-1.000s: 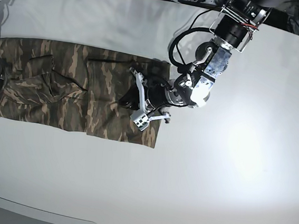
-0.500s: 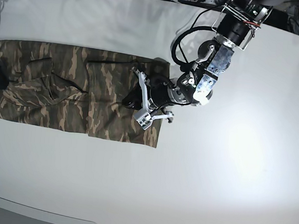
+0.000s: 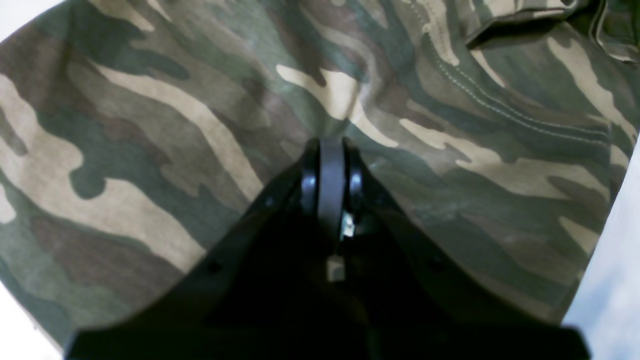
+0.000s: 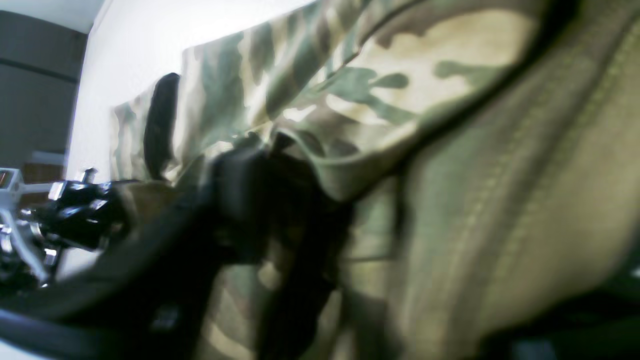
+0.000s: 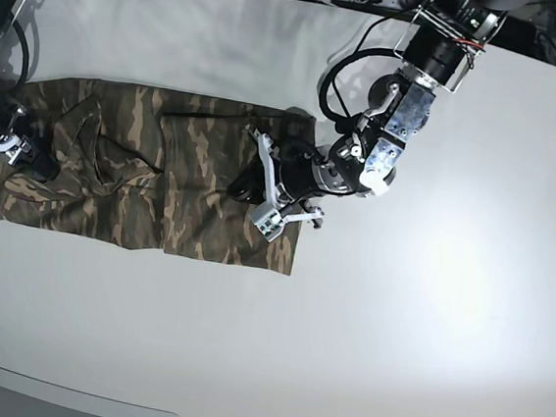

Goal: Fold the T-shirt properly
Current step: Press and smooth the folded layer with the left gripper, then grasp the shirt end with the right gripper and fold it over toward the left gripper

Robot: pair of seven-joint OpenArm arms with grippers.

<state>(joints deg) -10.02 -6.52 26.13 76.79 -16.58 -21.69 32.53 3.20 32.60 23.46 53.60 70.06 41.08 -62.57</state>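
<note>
No readable text, label, brand, number or sign anywhere in these views. Only camouflage print across the T-shirt (image 5: 152, 182), without lettering. Plain white on the table (image 5: 426, 311), unmarked.

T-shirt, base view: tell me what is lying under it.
The white table shows all around the camouflage T-shirt, so it lies flat on that. Whatever else sits beneath stays hidden by the cloth. The left claw, shut, is over the shirt.
</note>
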